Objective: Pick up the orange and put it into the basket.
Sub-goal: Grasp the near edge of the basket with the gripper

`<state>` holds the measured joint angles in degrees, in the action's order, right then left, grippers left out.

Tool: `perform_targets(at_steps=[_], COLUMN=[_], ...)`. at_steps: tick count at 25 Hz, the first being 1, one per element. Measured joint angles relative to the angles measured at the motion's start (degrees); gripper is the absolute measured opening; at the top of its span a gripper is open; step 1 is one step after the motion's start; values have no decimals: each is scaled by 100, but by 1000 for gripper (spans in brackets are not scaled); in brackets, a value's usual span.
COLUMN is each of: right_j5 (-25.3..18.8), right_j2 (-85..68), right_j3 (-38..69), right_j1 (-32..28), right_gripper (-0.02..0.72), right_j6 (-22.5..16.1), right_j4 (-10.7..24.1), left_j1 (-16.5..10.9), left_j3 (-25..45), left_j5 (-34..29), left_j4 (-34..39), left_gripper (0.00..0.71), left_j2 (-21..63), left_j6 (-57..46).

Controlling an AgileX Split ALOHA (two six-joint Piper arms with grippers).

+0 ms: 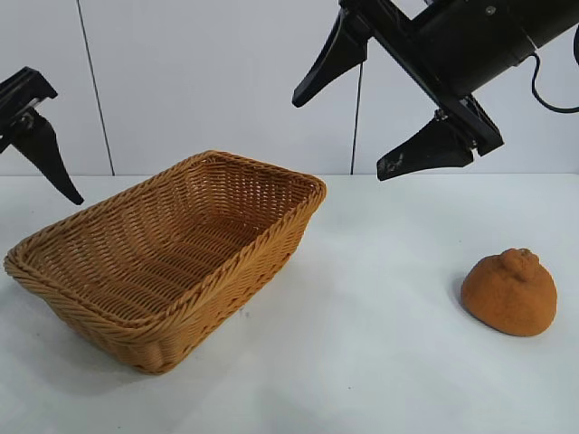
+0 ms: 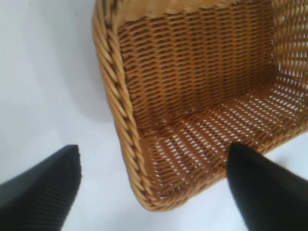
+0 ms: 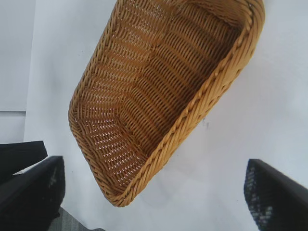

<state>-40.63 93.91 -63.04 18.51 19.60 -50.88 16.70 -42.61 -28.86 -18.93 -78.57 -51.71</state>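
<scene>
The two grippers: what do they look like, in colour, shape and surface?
Both are black. The right gripper has two long fingers that taper to points, fixed on a straight bar, with a black cable behind its rounded body. The left gripper has the same wedge fingers, their inner pads finely ribbed.

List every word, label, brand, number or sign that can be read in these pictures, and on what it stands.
None: no text shows on the basket, the orange, the table, the wall or either arm.
</scene>
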Motion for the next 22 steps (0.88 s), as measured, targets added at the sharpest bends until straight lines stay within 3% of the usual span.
perform_targets(at_steps=[4,12,17,19,22], right_j5=[5,36,42,42,42], right_j2=[0,0,0,0,0], right_j3=[0,0,0,0,0], right_j1=[0,0,0,0,0], right_gripper=[694,694,694,694,694], right_j6=[0,0,0,0,0], right_j4=[0,0,0,0,0], left_j1=[0,0,0,0,0], left_j3=[0,10,24,10,-113], left_j5=[133,983,1017,1018,1011], left_j4=[0,-177,-199,-206,-213], left_gripper=[589,589,580,531,384], left_j2=[-369,-1792,-2191,-2191,-2191], left_j6=[0,36,88,139,256])
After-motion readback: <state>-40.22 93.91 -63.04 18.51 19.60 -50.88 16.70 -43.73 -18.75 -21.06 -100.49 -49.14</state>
